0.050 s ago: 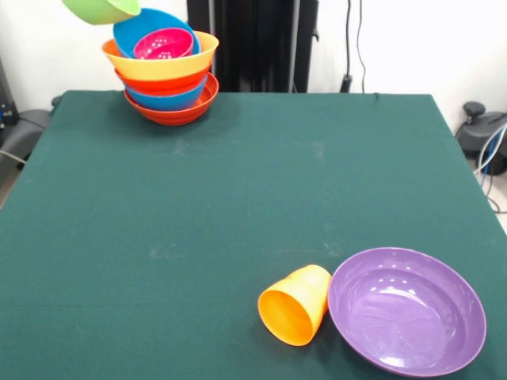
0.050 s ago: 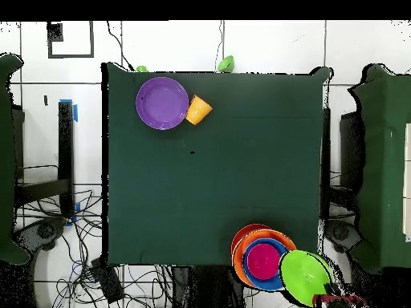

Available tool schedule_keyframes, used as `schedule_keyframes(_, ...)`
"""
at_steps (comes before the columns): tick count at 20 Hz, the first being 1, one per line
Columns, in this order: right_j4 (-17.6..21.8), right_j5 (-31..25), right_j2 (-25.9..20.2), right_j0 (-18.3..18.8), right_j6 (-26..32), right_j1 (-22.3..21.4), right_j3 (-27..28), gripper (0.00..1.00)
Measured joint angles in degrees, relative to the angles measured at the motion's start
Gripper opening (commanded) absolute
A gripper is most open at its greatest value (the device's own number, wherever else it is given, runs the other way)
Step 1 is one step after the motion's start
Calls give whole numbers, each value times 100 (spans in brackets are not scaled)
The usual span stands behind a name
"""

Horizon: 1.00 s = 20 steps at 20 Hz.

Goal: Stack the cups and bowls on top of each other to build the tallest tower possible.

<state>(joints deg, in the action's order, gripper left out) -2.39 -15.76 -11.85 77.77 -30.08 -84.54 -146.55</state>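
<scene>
Purple bowl [image 1: 406,310] and tipped orange cup [image 1: 295,304] touching at the lower right of the front view.

The tower [image 1: 166,87] stands at upper left on the green table [image 1: 238,198]: red-orange base, blue, red-orange, wide orange, then a blue bowl holding the small magenta bowl [image 1: 162,43]. A green bowl [image 1: 101,9] hangs tilted above it. The gripper is closed on the green bowl's edge; overhead shows only a dark red part at the green bowl's edge.

Front camera faces the table [image 1: 238,198]; overhead looks straight down.
</scene>
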Motion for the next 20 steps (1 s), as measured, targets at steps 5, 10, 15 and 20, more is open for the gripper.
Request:
schedule_keyframes(5,-1,233,-70,173,0,132,-161,0)
schedule_keyframes(10,65,274,-36,39,0,145,-211,0)
schedule_keyframes(15,368,274,94,-324,-6,145,-200,0)
schedule_keyframes(20,516,273,205,-685,-67,143,-192,0)
